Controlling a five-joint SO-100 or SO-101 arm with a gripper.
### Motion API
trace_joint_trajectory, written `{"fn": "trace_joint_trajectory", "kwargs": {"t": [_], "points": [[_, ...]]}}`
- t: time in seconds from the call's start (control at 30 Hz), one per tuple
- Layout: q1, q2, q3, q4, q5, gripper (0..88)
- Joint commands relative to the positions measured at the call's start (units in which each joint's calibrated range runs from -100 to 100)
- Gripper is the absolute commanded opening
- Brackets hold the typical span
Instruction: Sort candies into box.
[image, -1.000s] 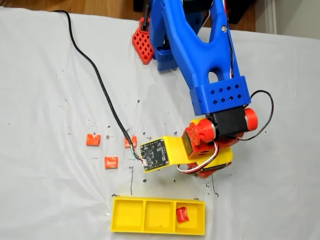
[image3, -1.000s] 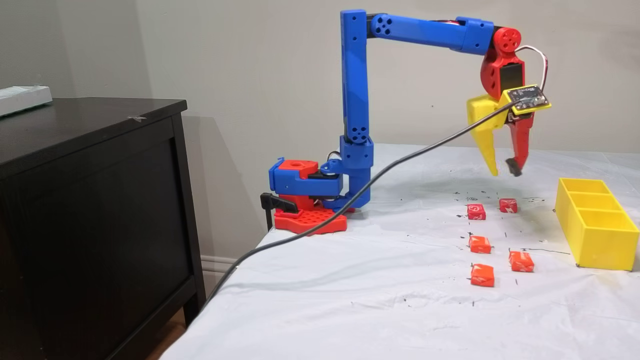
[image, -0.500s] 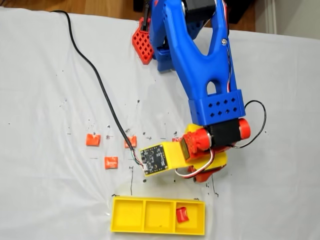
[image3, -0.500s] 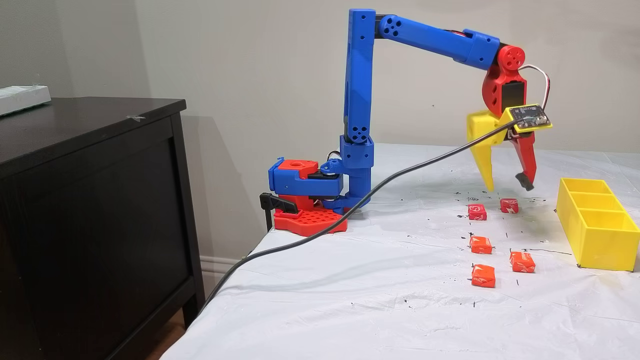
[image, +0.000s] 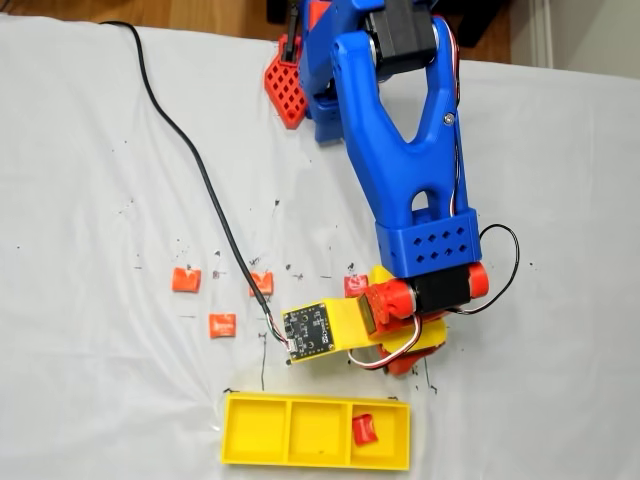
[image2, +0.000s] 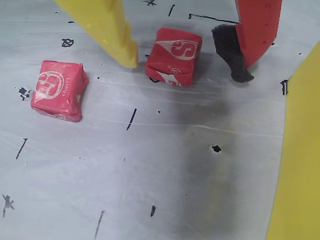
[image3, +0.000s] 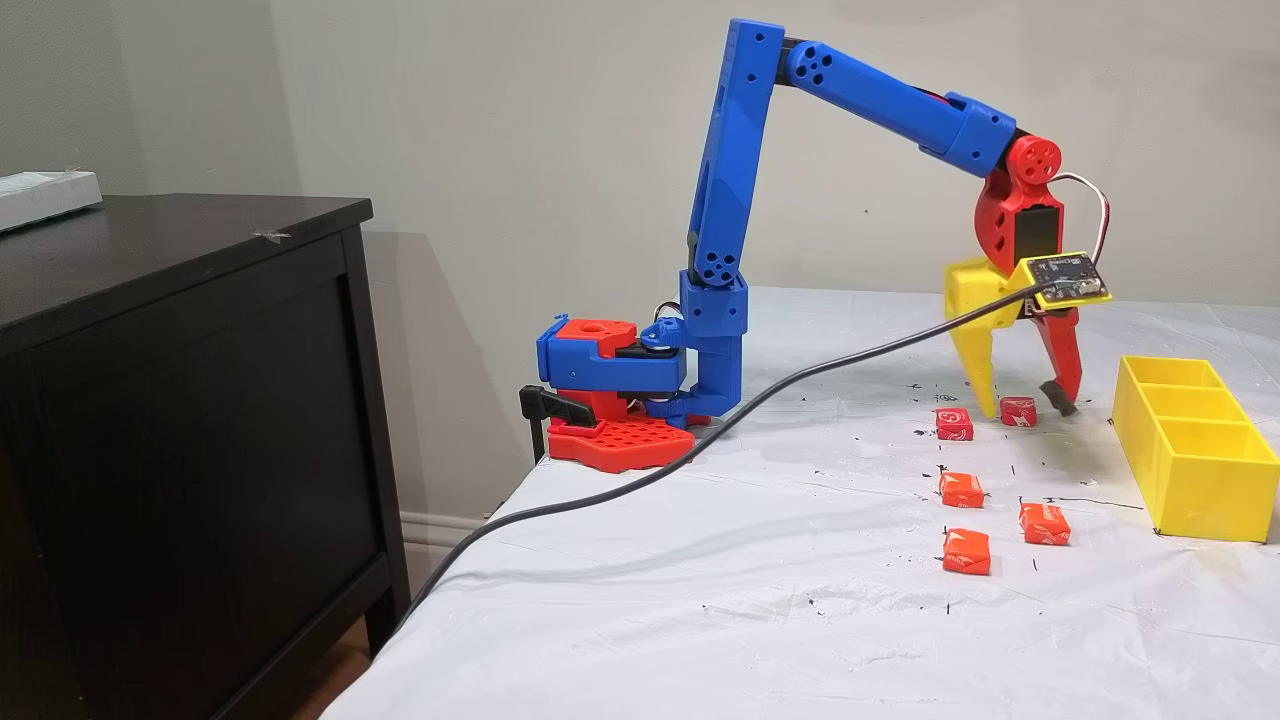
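Five candies lie on the ink-flecked white sheet (image3: 700, 560); one candy (image2: 173, 48) sits between the part-open, empty gripper (image2: 187, 67). Beside it, the box (image3: 1190, 445). Behind, dark cabinet (image3: 180, 400), beige wall (image3: 500, 120).

You are looking down at this stock:
- Yellow box (image: 255, 432) lying at 6 o'clock, with one red candy (image: 364, 428) sitting in its right-hand compartment.
- Three orange candies (image: 185, 279) (image: 222, 324) (image: 261, 283) lying loose on the white cloth (image: 90, 180) toward 9 o'clock.
- Another candy (image: 355, 285) showing just beside the wrist.
- Blue arm (image: 405, 170) reaching in from 12 o'clock.
- Black cable (image: 190, 150) running in from 11 o'clock.
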Motion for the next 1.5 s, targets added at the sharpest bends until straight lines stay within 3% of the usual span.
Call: {"fn": "trace_joint_trajectory", "kwargs": {"t": [0.0, 0.53, 0.67, 0.83, 1.2, 1.47], "points": [[-1.1, -1.9, -3.1, -0.5, -0.1, 23.6], [-2.2, 3.0, -1.5, -3.5, 0.3, 21.8], [-2.3, 2.8, -0.8, -3.5, 0.8, 3.8], [-1.9, -0.6, -0.8, -1.6, 0.6, 0.5], [2.4, -17.2, -3.7, 2.8, 2.0, 0.2], [8.5, -17.4, -12.6, 1.8, 2.1, 0.2]]}}
